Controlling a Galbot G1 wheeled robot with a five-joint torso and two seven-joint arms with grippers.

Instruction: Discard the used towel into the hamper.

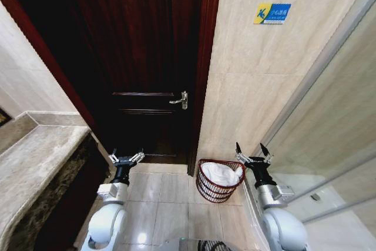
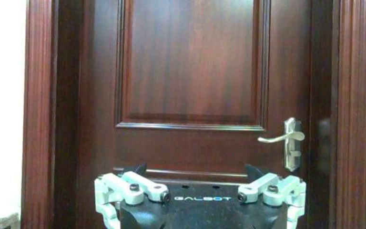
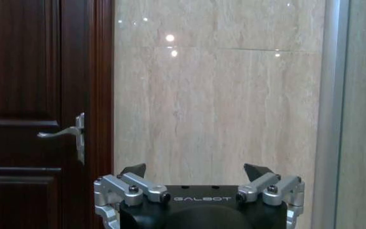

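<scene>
Right hand [image 1: 254, 151]: fingers spread apart, nothing between them, raised and facing the beige tiled wall [image 3: 215, 95].
Left hand [image 1: 127, 158]: fingers likewise apart and empty, raised and facing the dark wooden door [image 2: 189, 71], with the door's lever handle [image 2: 285, 139] ahead of it and off to one side.
Hamper [image 1: 205, 187]: red-brown openwork wire basket, standing upright on the tiled floor [image 1: 158, 204], just beside and below the right hand, toward the left hand.
Towel [image 1: 220, 173]: white cloth lying crumpled inside the hamper, filling much of the opening; to all appearance already discarded.
Handling, judged: the towel looks soft, light and limp, so it would drape and slump; best pinched at a raised fold. The hamper looks light and stiff; its rim wire is the natural hold, though a nudge could tip it.
</scene>
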